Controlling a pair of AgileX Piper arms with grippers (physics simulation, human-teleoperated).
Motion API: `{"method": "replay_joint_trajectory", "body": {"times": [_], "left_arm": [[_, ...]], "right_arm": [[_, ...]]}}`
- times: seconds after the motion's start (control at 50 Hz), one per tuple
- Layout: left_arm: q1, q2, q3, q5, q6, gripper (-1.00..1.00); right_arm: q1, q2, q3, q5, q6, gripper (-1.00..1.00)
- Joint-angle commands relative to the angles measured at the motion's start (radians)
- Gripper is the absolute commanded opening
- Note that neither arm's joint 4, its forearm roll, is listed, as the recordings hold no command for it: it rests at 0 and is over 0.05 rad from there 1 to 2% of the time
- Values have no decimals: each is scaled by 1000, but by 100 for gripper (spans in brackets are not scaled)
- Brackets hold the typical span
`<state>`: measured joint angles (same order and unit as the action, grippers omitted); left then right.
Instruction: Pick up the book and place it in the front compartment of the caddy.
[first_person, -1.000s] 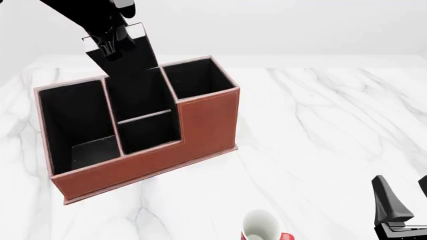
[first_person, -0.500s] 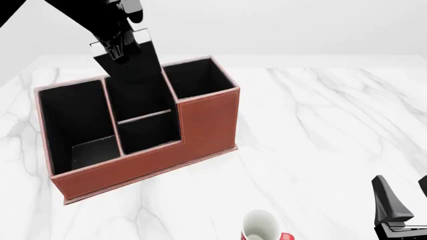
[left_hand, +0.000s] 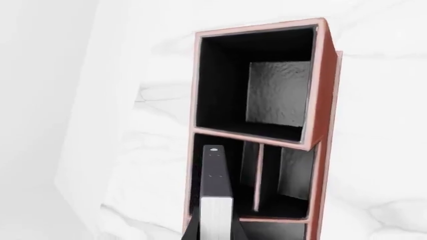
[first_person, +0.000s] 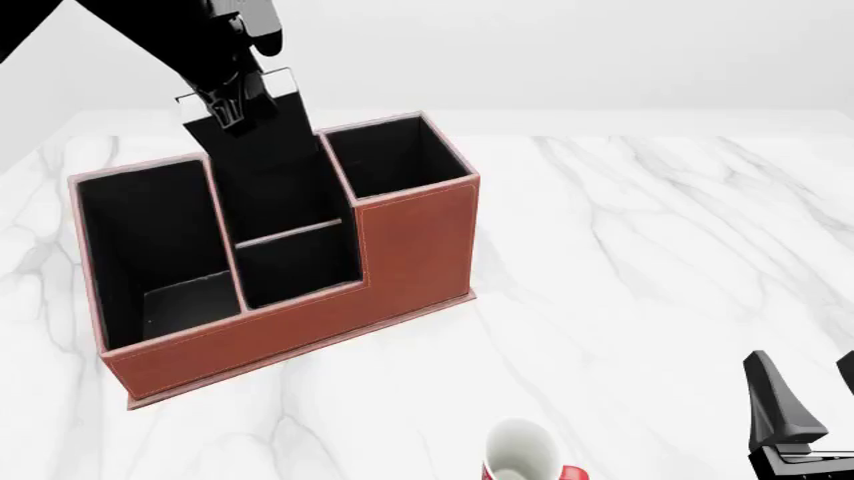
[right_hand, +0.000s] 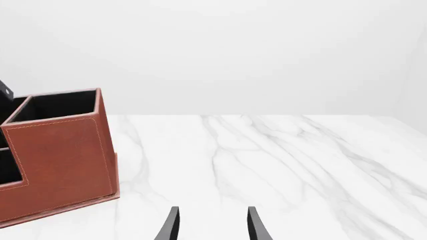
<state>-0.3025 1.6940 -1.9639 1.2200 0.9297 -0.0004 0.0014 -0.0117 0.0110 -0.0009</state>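
The black book (first_person: 267, 165) hangs on end, white strip uppermost, with my left gripper (first_person: 230, 102) shut on its upper part. Its lower part dips at the middle of the reddish-brown caddy (first_person: 267, 335), behind the low divider; black on black lining hides its lower end. In the left wrist view the book (left_hand: 214, 175) shows edge-on over the caddy (left_hand: 325, 100), beside a narrow compartment. My right gripper (first_person: 810, 395) stands open and empty at the near right, far from the caddy. The right wrist view shows that gripper (right_hand: 212, 227) open, with the caddy (right_hand: 60, 155) off to one side.
A white-and-red mug (first_person: 523, 452) stands at the near edge, in front of the caddy's right end. The marble table (first_person: 641, 260) stretches away to the right of the caddy.
The left gripper has come down a little with the book, so the white strip sits lower. The right arm has not moved.
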Motion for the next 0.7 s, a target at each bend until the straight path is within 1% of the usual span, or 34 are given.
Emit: {"method": "replay_joint_trajectory", "body": {"times": [0.02, 0.08, 0.14, 0.16, 0.18, 0.2, 0.22, 0.24, 0.26, 0.28, 0.32, 0.34, 0.36, 0.38, 0.44, 0.46, 0.5, 0.52, 0.56, 0.64, 0.66, 0.7], "left_arm": [[17, -8, 9, 0, 22, -100], [32, -8, 15, 0, 27, -100], [18, -6, 15, 0, 17, -100], [36, -7, 22, 0, 34, -100], [16, -2, 16, 0, 11, -100], [24, -3, 19, 0, 20, -100], [-17, 3, 13, 0, -21, -100], [-21, 5, 9, 0, -29, -100], [5, 5, 6, 0, -2, -100], [6, 5, 6, 0, -2, -100], [28, 6, 15, 0, 25, -100], [9, 12, 16, 0, 3, -100], [2, 14, 8, 0, -5, -100], [9, 16, 6, 0, 2, -100], [2, 22, 5, 0, -4, -100], [-11, 27, 6, 0, -18, -100], [-6, 29, 3, 0, -14, -100], [6, 28, 14, 0, 1, -100], [0, 31, 8, 0, -8, -100], [6, 33, 16, 0, 3, -100], [-14, 36, 11, 0, -16, -100], [-9, 38, 10, 0, -13, -100]], "right_arm": [[0, 1, 1, -2, 0, 100], [0, 1, 1, -2, 0, 100], [0, 1, 1, -2, 0, 100], [0, 1, 1, -2, 0, 100], [0, 1, 1, -2, 0, 100], [0, 1, 1, -2, 0, 100], [0, 1, 1, -2, 0, 100], [0, 1, 1, -2, 0, 100], [0, 1, 1, -2, 0, 100], [0, 1, 1, -2, 0, 100], [0, 1, 1, -2, 0, 100], [0, 1, 1, -2, 0, 100], [0, 1, 1, -2, 0, 100], [0, 1, 1, -2, 0, 100], [0, 1, 1, -2, 0, 100], [0, 1, 1, -2, 0, 100], [0, 1, 1, -2, 0, 100], [0, 1, 1, -2, 0, 100], [0, 1, 1, -2, 0, 100], [0, 1, 1, -2, 0, 100], [0, 1, 1, -2, 0, 100], [0, 1, 1, -2, 0, 100]]}}
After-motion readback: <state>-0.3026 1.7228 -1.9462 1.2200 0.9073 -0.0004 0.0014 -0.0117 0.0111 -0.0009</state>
